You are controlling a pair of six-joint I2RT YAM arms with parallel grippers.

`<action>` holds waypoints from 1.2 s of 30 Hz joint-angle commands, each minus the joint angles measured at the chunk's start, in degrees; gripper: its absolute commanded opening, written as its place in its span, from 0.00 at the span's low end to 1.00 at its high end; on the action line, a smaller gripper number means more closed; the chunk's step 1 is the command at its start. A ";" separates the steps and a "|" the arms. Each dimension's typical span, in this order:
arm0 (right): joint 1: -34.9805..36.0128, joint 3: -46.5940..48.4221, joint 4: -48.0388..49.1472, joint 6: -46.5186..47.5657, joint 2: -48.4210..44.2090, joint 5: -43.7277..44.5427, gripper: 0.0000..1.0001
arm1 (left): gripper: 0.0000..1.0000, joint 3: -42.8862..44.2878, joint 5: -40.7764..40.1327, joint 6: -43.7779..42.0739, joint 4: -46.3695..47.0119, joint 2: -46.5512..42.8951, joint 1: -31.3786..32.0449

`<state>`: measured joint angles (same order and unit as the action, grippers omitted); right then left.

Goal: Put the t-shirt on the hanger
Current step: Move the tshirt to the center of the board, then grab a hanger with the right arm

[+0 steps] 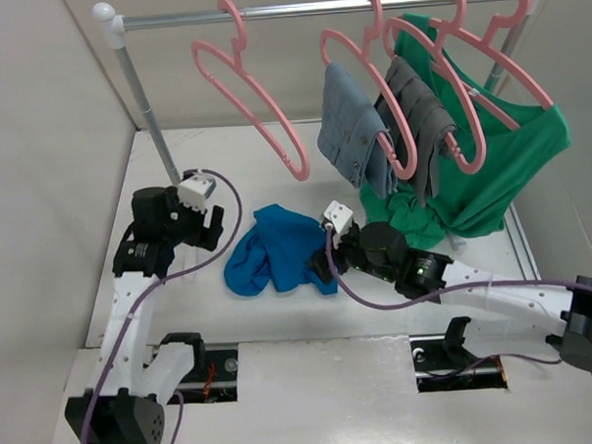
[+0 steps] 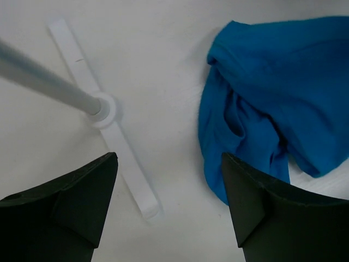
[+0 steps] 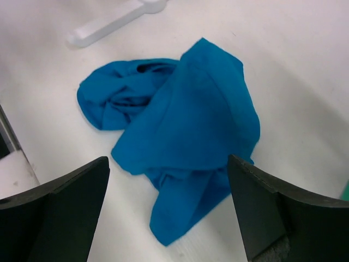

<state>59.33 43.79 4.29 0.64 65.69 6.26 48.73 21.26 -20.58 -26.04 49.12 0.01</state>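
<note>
The right gripper has its jaws spread wide with nothing pinched in them, poised well above the table at the right side of the t-shirt. The left gripper stands apart too, empty, hanging over bare table with the shirt just off to its right side. The blue shirt lies in a crumpled heap on the table between the two arms, not on any hanger. Beside the left gripper stands the white foot of the clothes rack with its grey pole rising from it. Up on the rail, the hanger hangs bare at the left, well apart from the shirt. Farther right, other pink hangers carry grey garments and a green shirt.
</note>
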 commanded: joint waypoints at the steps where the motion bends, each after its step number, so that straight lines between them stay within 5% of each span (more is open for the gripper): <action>1: 0.35 -1.51 -0.77 0.31 -5.04 -0.18 0.91 | 0.75 4.96 1.52 -8.41 -7.60 4.48 6.21; 7: 2.27 1.81 -11.75 8.22 -9.09 -4.76 0.87 | 0.80 4.88 -4.28 -10.70 -8.23 7.03 18.26; 11: 4.47 13.49 -23.52 12.36 -9.62 -8.35 0.87 | 0.91 1.29 -12.97 -12.64 -5.53 10.11 26.52; 16: 6.94 32.19 -37.75 14.30 -5.76 -12.32 0.87 | 0.95 -4.17 -21.60 -13.17 2.65 14.76 27.50; 22: 7.55 46.52 -36.56 14.30 -2.94 -16.81 0.88 | 0.81 -6.18 -14.05 -13.69 3.81 16.53 27.50; 28: 6.85 67.65 -36.54 14.82 8.64 -6.27 0.89 | 0.67 -9.79 -14.05 -14.84 4.42 17.67 27.50; 33: 2.99 87.83 -38.66 15.35 22.78 1.81 0.89 | 0.17 -12.43 -13.43 -14.84 6.71 17.15 27.50; 36: -0.69 91.12 -35.86 14.82 26.23 2.70 0.88 | 0.06 -13.04 -12.91 -12.65 7.23 16.62 27.50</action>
<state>61.49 131.90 -32.32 15.49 88.90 4.10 36.42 7.03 -34.59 -20.67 66.98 27.53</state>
